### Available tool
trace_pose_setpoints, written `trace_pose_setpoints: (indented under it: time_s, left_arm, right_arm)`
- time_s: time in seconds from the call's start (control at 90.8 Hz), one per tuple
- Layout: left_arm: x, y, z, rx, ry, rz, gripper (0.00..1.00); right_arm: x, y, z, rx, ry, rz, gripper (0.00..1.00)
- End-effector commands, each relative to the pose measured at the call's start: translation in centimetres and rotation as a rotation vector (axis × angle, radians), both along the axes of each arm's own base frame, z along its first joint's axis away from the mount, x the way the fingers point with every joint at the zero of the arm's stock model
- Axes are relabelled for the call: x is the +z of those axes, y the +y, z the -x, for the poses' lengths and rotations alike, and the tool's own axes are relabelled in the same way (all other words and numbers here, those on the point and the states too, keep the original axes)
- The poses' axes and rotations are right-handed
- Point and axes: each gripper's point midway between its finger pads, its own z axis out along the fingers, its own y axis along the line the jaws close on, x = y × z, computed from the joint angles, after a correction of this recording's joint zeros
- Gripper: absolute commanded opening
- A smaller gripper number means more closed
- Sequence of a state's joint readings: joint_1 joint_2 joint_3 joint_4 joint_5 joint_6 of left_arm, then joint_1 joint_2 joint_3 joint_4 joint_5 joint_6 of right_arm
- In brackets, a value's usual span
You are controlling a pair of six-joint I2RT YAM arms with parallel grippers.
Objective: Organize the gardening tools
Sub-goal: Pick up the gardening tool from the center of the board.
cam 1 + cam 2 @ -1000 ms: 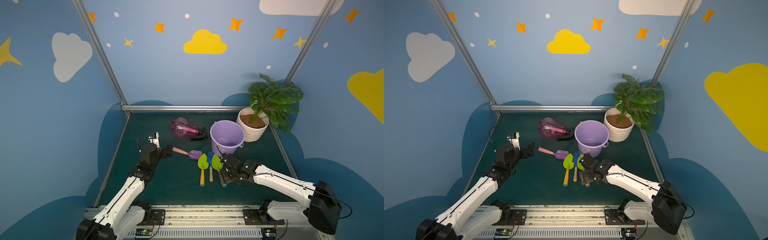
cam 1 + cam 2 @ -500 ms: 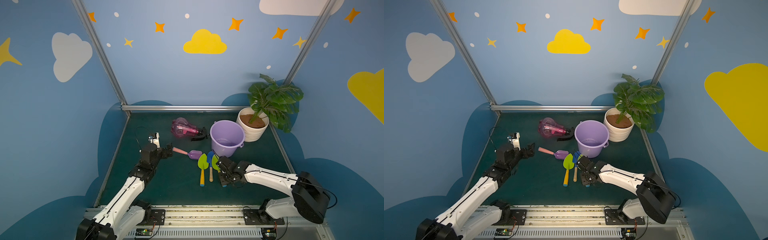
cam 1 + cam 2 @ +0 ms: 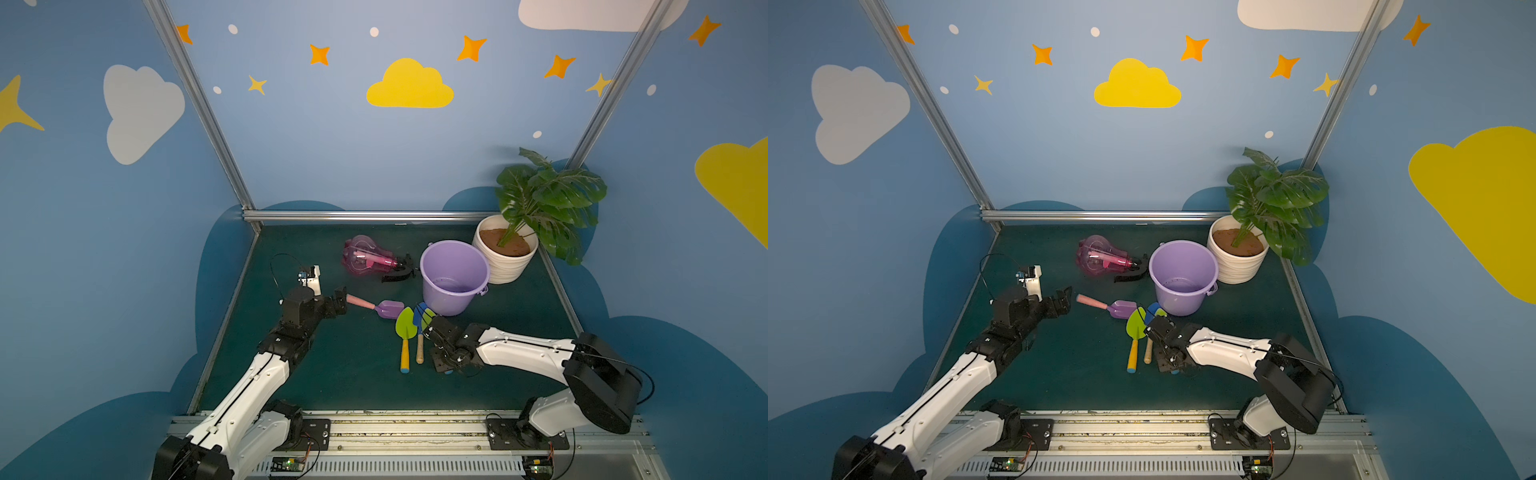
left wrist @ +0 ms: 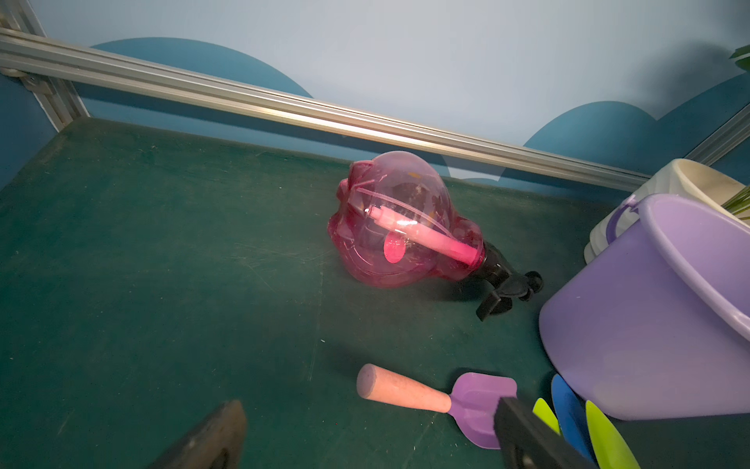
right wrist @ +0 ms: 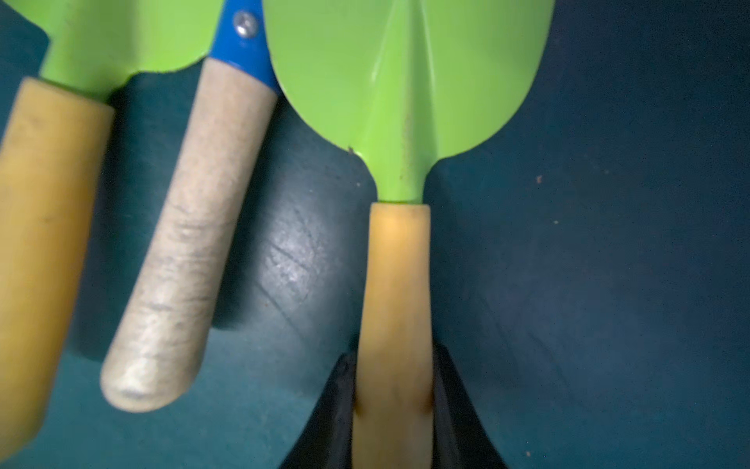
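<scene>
Left pincer: jaws spread wide, empty, just left of the purple shovel, whose pink handle points toward it. Spray bottle lies on its side, farther back. Further right, side by side: lime-green shovel, blue shovel, second lime-green shovel. My right pincer is clamped on that last one's yellow handle, just near of the lilac bucket.
</scene>
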State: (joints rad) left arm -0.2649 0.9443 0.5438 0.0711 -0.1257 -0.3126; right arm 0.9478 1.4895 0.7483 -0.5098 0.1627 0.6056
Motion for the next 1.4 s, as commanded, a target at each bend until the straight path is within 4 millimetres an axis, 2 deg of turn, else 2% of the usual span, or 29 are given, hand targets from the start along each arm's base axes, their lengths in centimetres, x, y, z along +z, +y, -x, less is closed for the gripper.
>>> trace_pose_setpoints:
  time_s: [0.0, 0.231, 0.363, 0.606, 0.76, 1.09, 1.277, 1.388]
  left_arm:
    - [0.2, -0.5, 0.1, -0.021, -0.003, 0.023, 1.00]
    - [0.6, -1.7, 0.2, -0.068, 0.035, 0.072, 1.00]
    - [0.9, -3.4, 0.3, -0.132, 0.088, 0.137, 1.00]
    - [1.3, -8.2, 1.5, -0.319, 0.172, 0.267, 1.00]
    - [1.4, -11.9, 3.1, -0.448, 0.233, 0.340, 0.99]
    - [0.9, -17.5, 4.8, -0.601, 0.340, 0.387, 0.99]
    - [0.0, -19.9, 4.9, -0.659, 0.388, 0.384, 0.91]
    - [-0.3, -20.8, 4.8, -0.688, 0.396, 0.379, 0.78]
  right_arm:
    - [0.3, -0.6, -0.2, -0.010, -0.028, 0.033, 0.12]
    - [2.8, -1.1, -0.7, 0.022, -0.117, 0.015, 0.00]
    - [4.6, -0.5, -0.7, 0.107, -0.182, -0.019, 0.00]
    - [7.8, 1.6, -0.2, 0.264, -0.300, -0.114, 0.00]
    - [9.4, 2.6, 0.0, 0.319, -0.366, -0.163, 0.00]
    - [10.6, 4.0, 0.5, 0.389, -0.427, -0.194, 0.00]
    - [11.1, 4.7, 1.1, 0.425, -0.456, -0.215, 0.00]
    - [11.3, 4.9, 1.4, 0.437, -0.468, -0.222, 0.00]
